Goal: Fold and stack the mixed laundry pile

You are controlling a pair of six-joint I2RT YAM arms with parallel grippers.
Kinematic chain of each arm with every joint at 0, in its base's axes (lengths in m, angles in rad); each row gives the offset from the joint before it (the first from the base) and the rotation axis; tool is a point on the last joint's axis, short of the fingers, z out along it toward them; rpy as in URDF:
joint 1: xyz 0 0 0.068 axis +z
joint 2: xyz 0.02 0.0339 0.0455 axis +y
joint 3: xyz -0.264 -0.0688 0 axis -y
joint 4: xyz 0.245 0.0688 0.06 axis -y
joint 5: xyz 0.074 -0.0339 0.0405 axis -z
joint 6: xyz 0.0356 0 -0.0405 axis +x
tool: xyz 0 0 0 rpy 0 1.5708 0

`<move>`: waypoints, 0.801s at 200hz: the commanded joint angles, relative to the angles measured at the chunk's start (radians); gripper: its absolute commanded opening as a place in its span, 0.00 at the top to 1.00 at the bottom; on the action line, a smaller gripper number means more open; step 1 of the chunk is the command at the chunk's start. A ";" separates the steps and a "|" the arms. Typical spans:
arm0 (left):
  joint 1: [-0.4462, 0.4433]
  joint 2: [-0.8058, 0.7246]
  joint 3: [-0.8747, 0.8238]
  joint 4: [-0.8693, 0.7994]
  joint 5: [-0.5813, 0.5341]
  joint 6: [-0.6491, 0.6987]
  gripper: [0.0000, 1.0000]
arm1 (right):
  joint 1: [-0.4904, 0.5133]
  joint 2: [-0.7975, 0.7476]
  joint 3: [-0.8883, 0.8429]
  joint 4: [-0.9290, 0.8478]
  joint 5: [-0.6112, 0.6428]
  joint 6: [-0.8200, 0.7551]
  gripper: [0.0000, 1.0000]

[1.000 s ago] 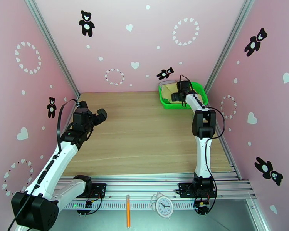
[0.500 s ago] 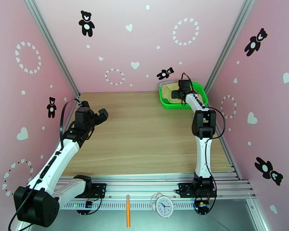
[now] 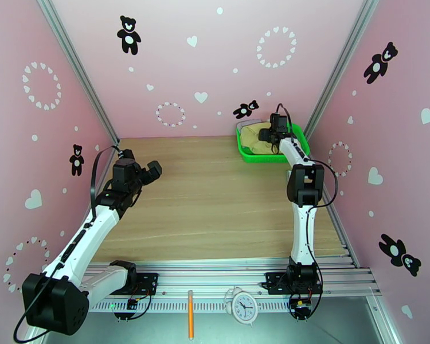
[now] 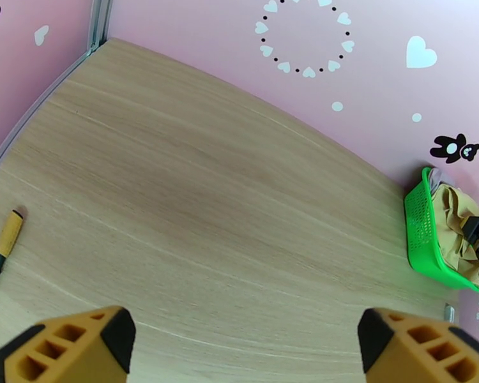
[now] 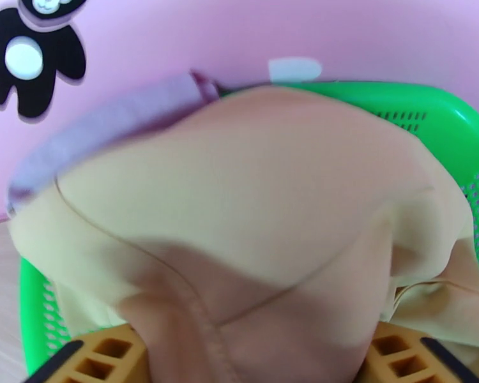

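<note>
The tan-beige cloth (image 5: 252,205) is heaped in the green mesh basket (image 5: 431,103), and the pale grey-lilac garment (image 5: 105,129) peeks out behind it at the back rim. My right gripper (image 5: 255,362) is pushed down into the tan cloth, open, its orange fingers (image 5: 105,359) wide on either side of a bulge of fabric. In the top view it (image 3: 268,135) sits over the basket (image 3: 246,153) at the back right corner. My left gripper (image 3: 152,170) hovers open over the table's left side, holding nothing, its fingers (image 4: 80,346) far apart.
The wooden table (image 3: 215,196) is walled by pink panels on three sides. An orange-handled tool (image 4: 6,240) lies on the table near the left wall. An orange pen (image 3: 190,313) and a small clock (image 3: 243,308) rest on the metal rail in front.
My right gripper has moved a little farther back and right, deeper into the basket over the tan cloth. The left arm has shifted only slightly.
</note>
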 commanded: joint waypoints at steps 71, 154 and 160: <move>-0.005 -0.029 -0.001 0.003 0.031 0.011 0.02 | -0.006 -0.061 0.014 -0.104 -0.017 -0.012 0.31; -0.006 -0.081 0.024 -0.025 0.070 0.005 0.01 | -0.007 -0.273 -0.254 -0.167 -0.034 -0.037 0.20; -0.007 -0.082 0.025 -0.026 0.071 0.005 0.01 | -0.007 -0.270 -0.253 -0.176 -0.035 -0.042 0.20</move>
